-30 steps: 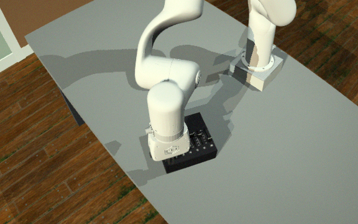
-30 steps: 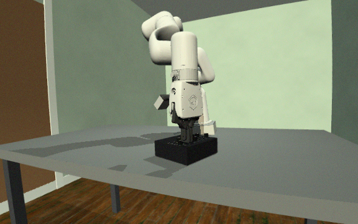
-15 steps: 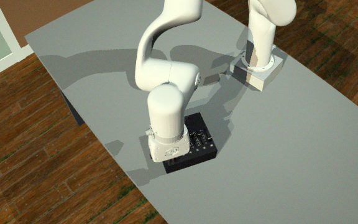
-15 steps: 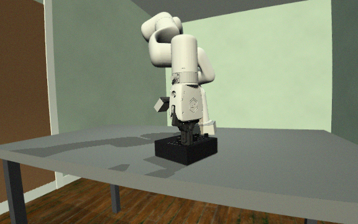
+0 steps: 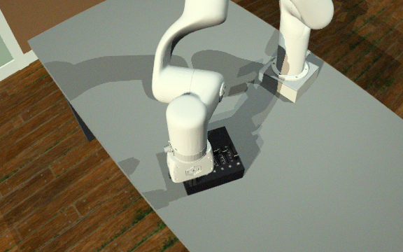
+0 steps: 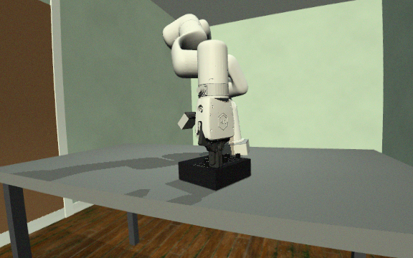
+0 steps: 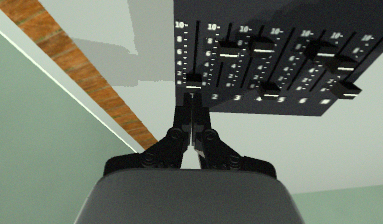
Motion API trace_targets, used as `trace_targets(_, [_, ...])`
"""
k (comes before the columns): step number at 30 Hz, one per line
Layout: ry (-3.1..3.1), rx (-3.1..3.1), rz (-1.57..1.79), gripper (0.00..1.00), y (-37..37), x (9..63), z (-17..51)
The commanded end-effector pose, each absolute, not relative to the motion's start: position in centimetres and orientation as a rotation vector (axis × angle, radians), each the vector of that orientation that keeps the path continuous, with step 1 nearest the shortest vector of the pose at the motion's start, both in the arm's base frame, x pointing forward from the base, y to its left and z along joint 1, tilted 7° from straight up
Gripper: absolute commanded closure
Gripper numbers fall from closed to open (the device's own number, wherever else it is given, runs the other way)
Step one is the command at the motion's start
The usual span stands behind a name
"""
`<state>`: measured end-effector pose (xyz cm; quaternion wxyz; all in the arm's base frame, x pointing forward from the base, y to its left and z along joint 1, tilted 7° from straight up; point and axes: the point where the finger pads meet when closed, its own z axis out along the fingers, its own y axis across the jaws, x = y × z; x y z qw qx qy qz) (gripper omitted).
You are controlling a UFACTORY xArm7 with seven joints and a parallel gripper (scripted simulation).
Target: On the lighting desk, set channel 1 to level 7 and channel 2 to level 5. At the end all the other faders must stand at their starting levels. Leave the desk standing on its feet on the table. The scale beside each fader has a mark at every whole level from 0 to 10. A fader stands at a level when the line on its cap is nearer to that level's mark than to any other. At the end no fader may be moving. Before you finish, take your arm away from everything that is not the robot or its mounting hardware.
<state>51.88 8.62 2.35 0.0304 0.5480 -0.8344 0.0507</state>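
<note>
The black lighting desk (image 5: 220, 159) stands flat on the grey table, near its front edge; it also shows in the side view (image 6: 214, 173). In the wrist view the desk (image 7: 272, 55) shows several faders with numbered scales. The channel 1 cap (image 7: 193, 80) sits near the bottom of its scale. The channel 2 cap (image 7: 228, 49) stands high, around level 6 or 7. My gripper (image 7: 191, 104) is shut and empty, with its tips right at the near side of the channel 1 cap. In the side view the gripper (image 6: 214, 163) points straight down onto the desk's top.
The other faders stand at mixed heights, channel 3 (image 7: 262, 46) high and channel 4 (image 7: 268, 90) low. The arm's base block (image 5: 290, 80) is at the table's far side. The table edge (image 5: 145, 197) runs close to the desk's front left.
</note>
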Motion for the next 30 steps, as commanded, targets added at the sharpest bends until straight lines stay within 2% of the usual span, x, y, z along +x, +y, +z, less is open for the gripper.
trace_targets(1, [-2.575,1.692,0.159,1.0,8.69,52.03,2.53])
trace_targets(30, [-2.575,1.692,0.159,1.0,8.17,51.81,2.59])
